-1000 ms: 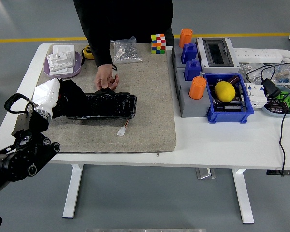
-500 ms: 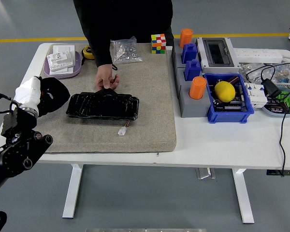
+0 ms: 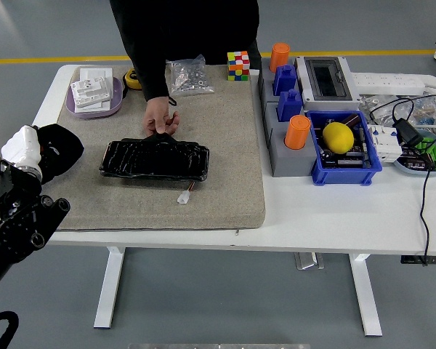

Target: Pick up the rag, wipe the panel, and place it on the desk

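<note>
Left robot hand (image 3: 22, 149) grips one black rag (image 3: 58, 147); one person's hand (image 3: 160, 116) steadies one panel (image 3: 154, 159).

left arm: is drawing back leftward, away from the black panel (image 3: 154, 160), toward the table's left edge
left hand (image 3: 22, 149): is carrying the black rag (image 3: 58, 149) along, now well apart from the panel, where a second ago it lay against the panel's left end
black rag: is leaving the panel's left end, now lying over the left border of the beige mat (image 3: 225, 182)
panel: is now fully uncovered, its left end bare
</note>
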